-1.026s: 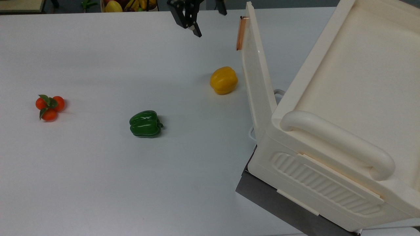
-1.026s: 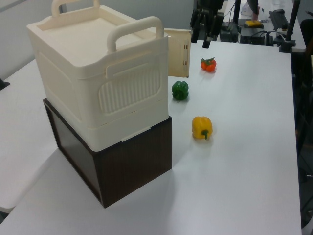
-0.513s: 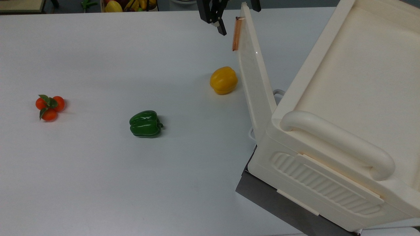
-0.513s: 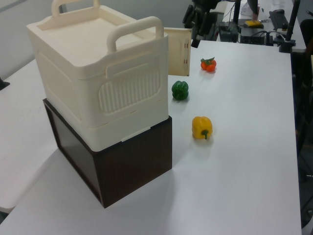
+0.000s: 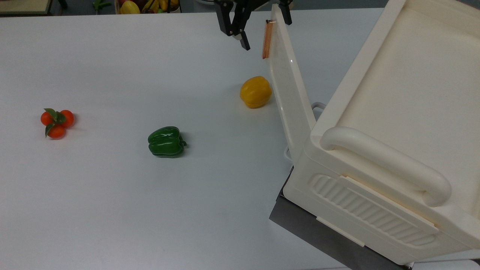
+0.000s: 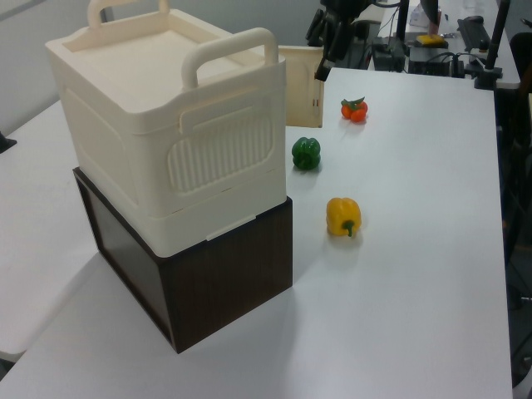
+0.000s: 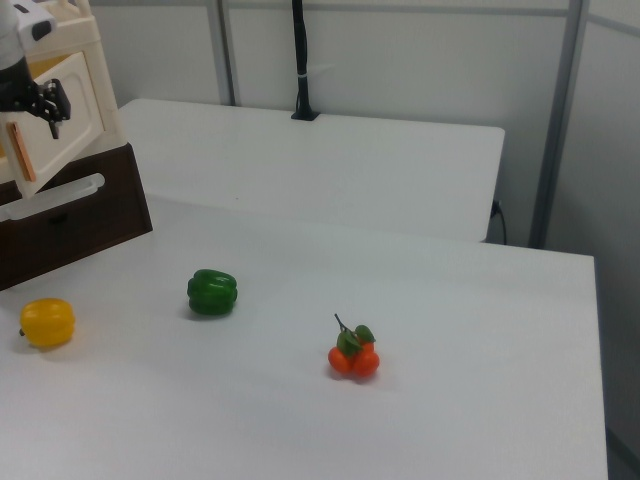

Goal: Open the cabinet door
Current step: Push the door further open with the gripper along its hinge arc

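The cream cabinet (image 5: 393, 112) sits on a dark brown box (image 6: 224, 274). Its cabinet door (image 5: 290, 93) stands swung out from the front, with the copper handle strip (image 5: 266, 39) on the free edge at the far end. My gripper (image 5: 267, 33) is open at that free edge. One black finger (image 5: 243, 40) hangs on the top view's left of the strip and the other sits on the door's right side. In the left view the gripper (image 6: 324, 62) is just right of the door (image 6: 301, 83). The right view has the gripper (image 7: 48, 103) beside the door (image 7: 75, 115).
A yellow pepper (image 5: 255, 92) lies on the white table close to the door's outer face. A green pepper (image 5: 166, 141) and a cluster of small orange-red fruit (image 5: 57, 122) lie further to the top view's left. A fruit basket (image 5: 148, 5) stands past the far edge.
The gripper came from the top view's left to the door's free edge and now straddles it. The door's free edge has swung slightly to the top view's left.
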`<state>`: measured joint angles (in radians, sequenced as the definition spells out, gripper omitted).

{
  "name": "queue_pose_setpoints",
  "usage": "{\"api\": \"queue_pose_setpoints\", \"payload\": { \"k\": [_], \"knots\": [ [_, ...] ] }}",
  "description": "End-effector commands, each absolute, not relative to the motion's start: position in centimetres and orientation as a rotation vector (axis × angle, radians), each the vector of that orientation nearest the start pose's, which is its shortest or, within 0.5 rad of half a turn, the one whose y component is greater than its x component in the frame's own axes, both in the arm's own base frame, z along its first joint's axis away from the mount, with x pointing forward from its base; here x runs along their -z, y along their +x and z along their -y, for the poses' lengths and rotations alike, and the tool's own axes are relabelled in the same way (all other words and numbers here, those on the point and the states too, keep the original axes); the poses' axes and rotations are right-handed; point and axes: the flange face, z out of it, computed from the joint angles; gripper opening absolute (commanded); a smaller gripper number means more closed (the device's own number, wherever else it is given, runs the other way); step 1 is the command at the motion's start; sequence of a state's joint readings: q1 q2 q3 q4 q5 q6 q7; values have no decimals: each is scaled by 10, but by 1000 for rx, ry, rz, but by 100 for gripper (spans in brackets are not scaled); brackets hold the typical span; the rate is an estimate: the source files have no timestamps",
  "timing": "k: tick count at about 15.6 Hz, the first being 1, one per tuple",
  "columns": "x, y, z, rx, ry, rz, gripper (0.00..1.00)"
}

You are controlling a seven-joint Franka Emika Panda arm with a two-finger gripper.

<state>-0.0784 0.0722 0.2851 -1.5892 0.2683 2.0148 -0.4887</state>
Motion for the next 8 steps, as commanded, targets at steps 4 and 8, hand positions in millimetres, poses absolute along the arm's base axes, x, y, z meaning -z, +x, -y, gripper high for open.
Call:
{"api": "queue_pose_setpoints", "payload": {
  "k": [4,8],
  "knots": [
    [-624,611,-90,653,-2780,775,100],
    [-611,634,-73,772,-2812,734,100]
  ]
}}
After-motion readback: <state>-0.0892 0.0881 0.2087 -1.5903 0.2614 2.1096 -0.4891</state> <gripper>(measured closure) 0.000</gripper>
